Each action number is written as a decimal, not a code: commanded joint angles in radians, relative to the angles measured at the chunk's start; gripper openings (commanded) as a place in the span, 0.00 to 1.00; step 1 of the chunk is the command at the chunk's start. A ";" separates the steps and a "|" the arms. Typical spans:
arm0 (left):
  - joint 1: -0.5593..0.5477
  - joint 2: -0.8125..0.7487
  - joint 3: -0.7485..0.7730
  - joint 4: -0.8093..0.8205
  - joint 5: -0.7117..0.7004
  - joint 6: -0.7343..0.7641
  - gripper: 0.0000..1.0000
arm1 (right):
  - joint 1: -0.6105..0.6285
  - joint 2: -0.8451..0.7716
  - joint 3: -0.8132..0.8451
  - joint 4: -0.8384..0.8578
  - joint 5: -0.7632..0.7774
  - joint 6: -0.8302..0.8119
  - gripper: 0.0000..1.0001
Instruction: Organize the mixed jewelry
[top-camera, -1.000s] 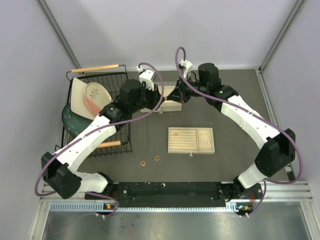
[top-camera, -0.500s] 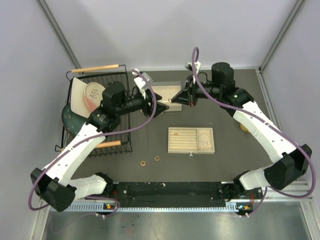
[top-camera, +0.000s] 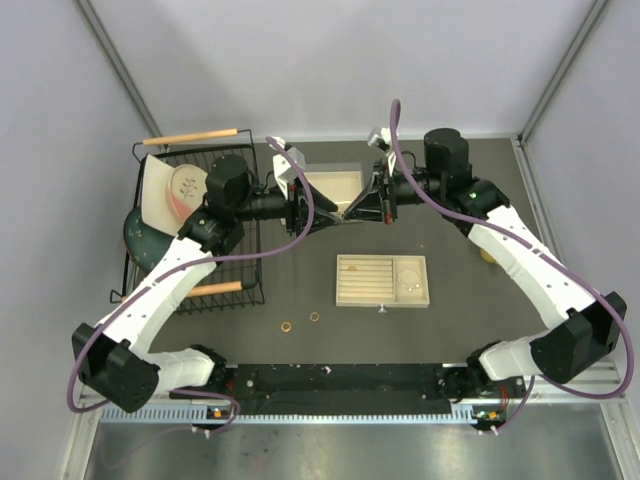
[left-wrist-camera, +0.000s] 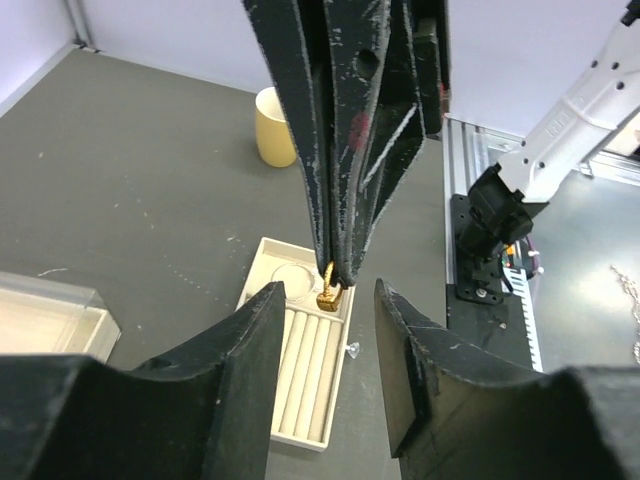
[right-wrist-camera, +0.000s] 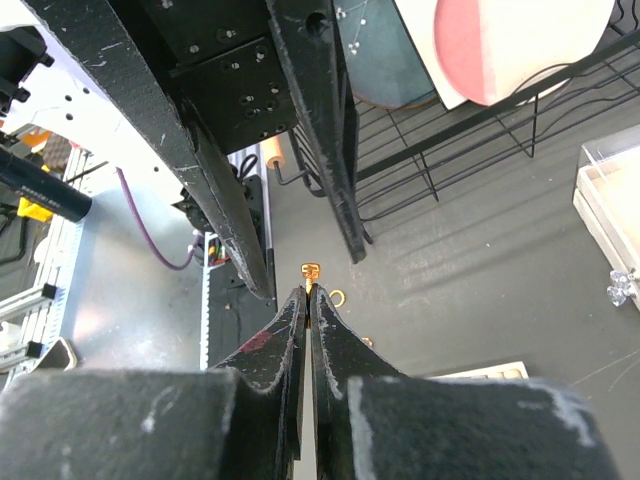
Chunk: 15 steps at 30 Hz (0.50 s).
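Observation:
My right gripper (top-camera: 347, 211) is shut on a small gold ring (right-wrist-camera: 311, 271) and holds it in the air, edge-on at the fingertips. My left gripper (top-camera: 316, 213) faces it with its jaws open on either side of the right fingertips and the ring (left-wrist-camera: 329, 291). In the left wrist view the left gripper (left-wrist-camera: 330, 306) touches nothing. Two more gold rings (top-camera: 287, 327) (top-camera: 314, 317) lie on the table near the front. One ring (top-camera: 350, 266) sits in the beige slotted tray (top-camera: 345, 296). A pale round outline shows in the tray's end compartment (top-camera: 412, 273); I cannot tell if it is the bracelet.
A clear-lidded box (top-camera: 334, 184) stands at the back behind the grippers. A black wire rack (top-camera: 250, 290) with a plate (top-camera: 190, 192) is at the left. The yellow cup (left-wrist-camera: 275, 126) stands at the right. A tiny clear knob is on the front of the tray.
Both grippers rose a little near the box at the back. Their tips now meet above the table, the left jaws open around the right fingertips holding the ring.

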 joint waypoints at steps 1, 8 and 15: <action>0.006 0.003 0.009 0.067 0.100 -0.013 0.43 | -0.004 -0.038 0.004 0.018 -0.035 -0.017 0.00; 0.008 0.012 0.004 0.059 0.119 -0.016 0.35 | -0.003 -0.035 0.008 0.020 -0.029 -0.017 0.00; 0.008 0.018 0.003 0.070 0.128 -0.033 0.26 | -0.004 -0.035 0.005 0.021 -0.025 -0.017 0.00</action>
